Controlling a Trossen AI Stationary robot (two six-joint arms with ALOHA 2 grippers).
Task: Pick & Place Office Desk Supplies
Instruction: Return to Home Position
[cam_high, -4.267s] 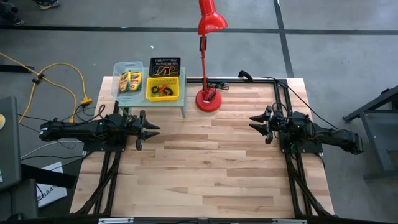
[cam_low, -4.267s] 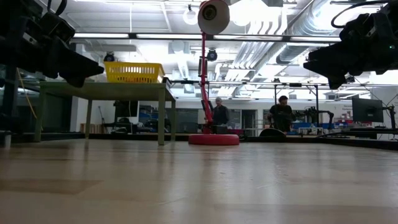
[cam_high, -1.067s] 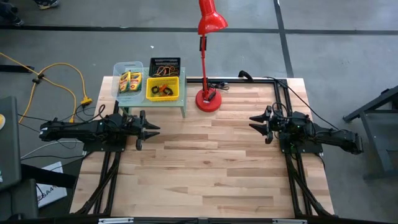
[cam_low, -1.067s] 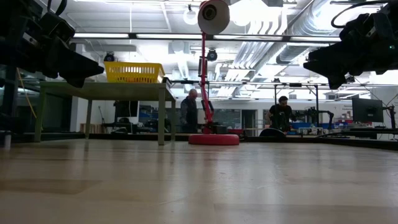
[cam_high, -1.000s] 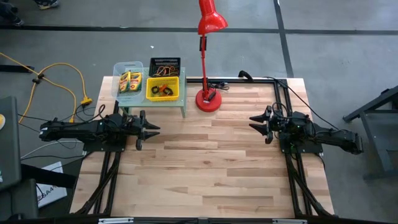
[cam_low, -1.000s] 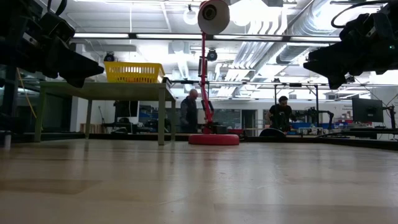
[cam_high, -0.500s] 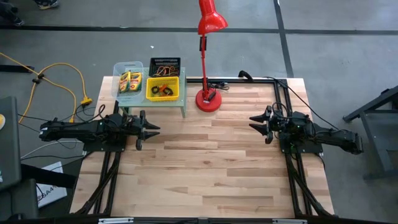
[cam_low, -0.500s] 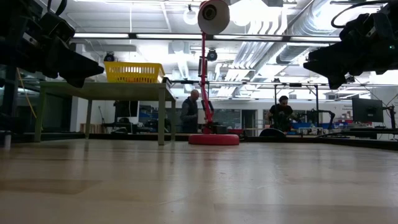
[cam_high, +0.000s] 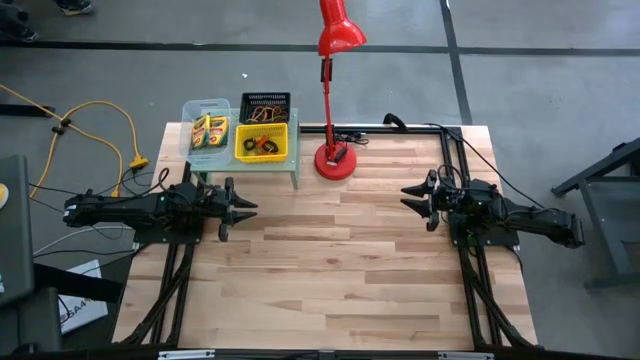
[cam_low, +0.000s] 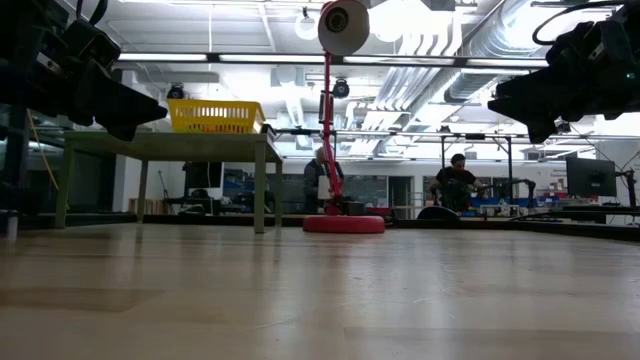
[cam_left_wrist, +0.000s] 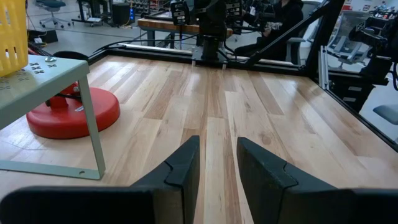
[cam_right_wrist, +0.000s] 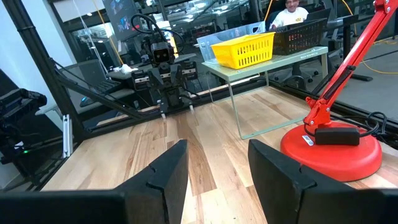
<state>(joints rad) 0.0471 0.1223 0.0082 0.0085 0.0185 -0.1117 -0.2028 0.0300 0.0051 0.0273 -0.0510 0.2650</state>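
On a light-green rack (cam_high: 291, 158) at the table's far left stand three small bins. The clear bin (cam_high: 204, 110) holds yellow crayon boxes (cam_high: 209, 131). The yellow bin (cam_high: 243, 152) holds small red, green and dark pieces too small to tell apart. The black mesh bin (cam_high: 265, 99) stands behind it. My left gripper (cam_high: 240, 207) hovers open at the table's left edge, just in front of the rack, pointing right. My right gripper (cam_high: 410, 200) hovers open at the right edge, pointing left. Both gaps are empty, as each wrist view shows (cam_left_wrist: 217, 168) (cam_right_wrist: 217, 168).
A tall red desk lamp stands on its round base (cam_high: 334, 160) right of the rack, its head (cam_high: 340, 32) reaching past the far edge. Bare wooden tabletop (cam_high: 330, 260) lies between the two arms. People show in the room behind the table (cam_low: 458, 185).
Both arms and all the supplies have kept still. In the room behind the table a person has walked about behind the lamp's stem.
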